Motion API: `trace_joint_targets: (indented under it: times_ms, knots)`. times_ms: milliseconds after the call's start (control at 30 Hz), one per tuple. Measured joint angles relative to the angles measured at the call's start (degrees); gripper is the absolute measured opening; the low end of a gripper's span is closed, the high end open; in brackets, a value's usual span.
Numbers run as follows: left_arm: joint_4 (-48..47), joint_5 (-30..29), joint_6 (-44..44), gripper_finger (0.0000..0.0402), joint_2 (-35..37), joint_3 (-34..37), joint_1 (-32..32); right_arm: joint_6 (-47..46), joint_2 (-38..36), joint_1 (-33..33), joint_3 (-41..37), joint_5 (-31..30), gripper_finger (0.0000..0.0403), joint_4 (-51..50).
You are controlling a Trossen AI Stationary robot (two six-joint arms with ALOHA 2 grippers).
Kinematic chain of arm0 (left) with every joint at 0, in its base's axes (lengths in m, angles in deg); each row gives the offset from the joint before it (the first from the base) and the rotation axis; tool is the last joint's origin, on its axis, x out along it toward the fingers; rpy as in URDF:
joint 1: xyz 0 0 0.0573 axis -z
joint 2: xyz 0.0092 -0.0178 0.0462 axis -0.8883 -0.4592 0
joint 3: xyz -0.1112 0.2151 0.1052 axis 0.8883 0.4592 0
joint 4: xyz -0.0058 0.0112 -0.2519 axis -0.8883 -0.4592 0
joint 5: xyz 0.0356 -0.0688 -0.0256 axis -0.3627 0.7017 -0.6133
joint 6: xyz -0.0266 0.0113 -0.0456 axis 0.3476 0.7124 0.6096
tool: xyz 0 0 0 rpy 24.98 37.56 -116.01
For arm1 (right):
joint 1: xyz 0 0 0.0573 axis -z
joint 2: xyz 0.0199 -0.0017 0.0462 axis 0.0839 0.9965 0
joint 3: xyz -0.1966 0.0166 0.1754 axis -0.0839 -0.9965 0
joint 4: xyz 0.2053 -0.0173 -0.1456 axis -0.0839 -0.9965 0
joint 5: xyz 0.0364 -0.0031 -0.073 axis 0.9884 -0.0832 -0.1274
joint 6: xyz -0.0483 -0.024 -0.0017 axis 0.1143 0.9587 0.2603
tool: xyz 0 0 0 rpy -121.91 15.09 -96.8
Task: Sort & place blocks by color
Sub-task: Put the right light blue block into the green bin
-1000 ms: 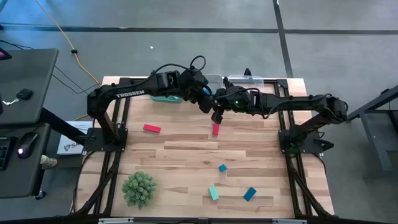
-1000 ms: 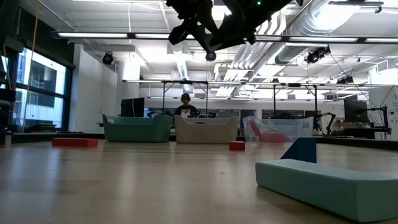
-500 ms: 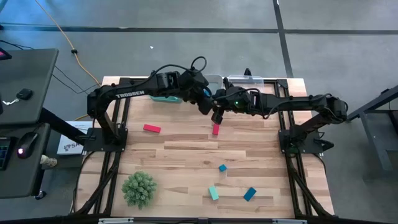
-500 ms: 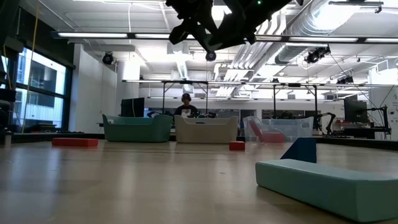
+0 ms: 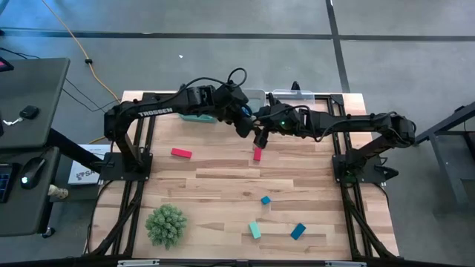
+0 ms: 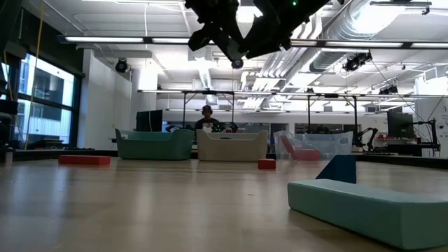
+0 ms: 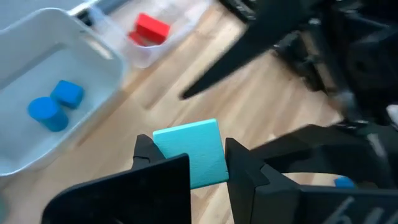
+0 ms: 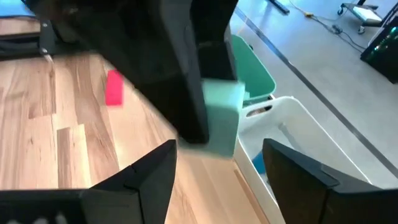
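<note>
One label (image 5: pixel 155 113) ("TROSSEN"), left arm (image 5: pixel 148 115)

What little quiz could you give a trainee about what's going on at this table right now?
1. True or false: the left hand grips a teal block.
2. Which colour are the two blocks lying in the white bin?
A. blue
B. red
C. green
3. Fill in: the right hand is ____, holding nothing.

Key: 1 true; 2 A; 3 open.
</note>
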Motion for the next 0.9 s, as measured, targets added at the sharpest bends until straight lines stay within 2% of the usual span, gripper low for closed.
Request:
trace_joint_targets:
  times_ms: [467, 900]
  knots:
    - [-11.5, -7.07, -4.13, 0.0018, 0.0, 0.0, -6.99, -1.19, 0.0, 0.0, 0.0, -0.02, 0.0229, -0.99]
    - [-15.77, -7.36, -11.32, 0.0019, 0.0, 0.0, -17.32, -8.94, 0.0, 2.72, 0.0, 0.01, 0.0229, -0.81]
